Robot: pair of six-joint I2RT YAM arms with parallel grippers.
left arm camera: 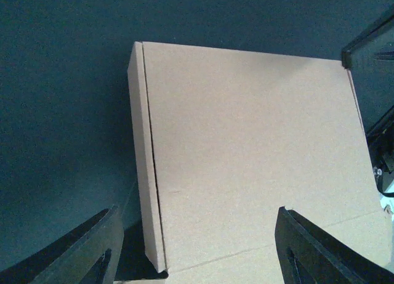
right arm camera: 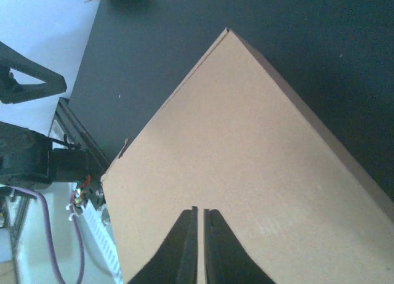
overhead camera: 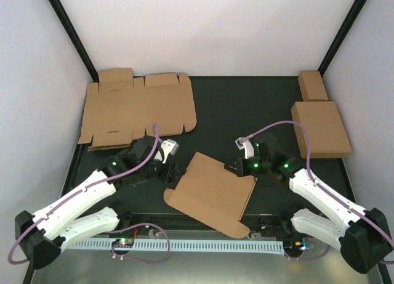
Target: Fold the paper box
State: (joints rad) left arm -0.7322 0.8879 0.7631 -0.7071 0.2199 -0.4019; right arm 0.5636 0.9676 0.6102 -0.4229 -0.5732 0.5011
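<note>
Left gripper (overhead camera: 171, 173), fingers spread wide, hovers at the left edge of the paper box (overhead camera: 212, 194). The box lies askew on the table (overhead camera: 246, 105) between both grippers. Right gripper (right arm camera: 198, 215) hovers over the right side, fingers nearly together.

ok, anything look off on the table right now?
The paper box lies skewed between the arms. Its near corner appears to poke past the front edge of the table. Nothing else stands out.
</note>
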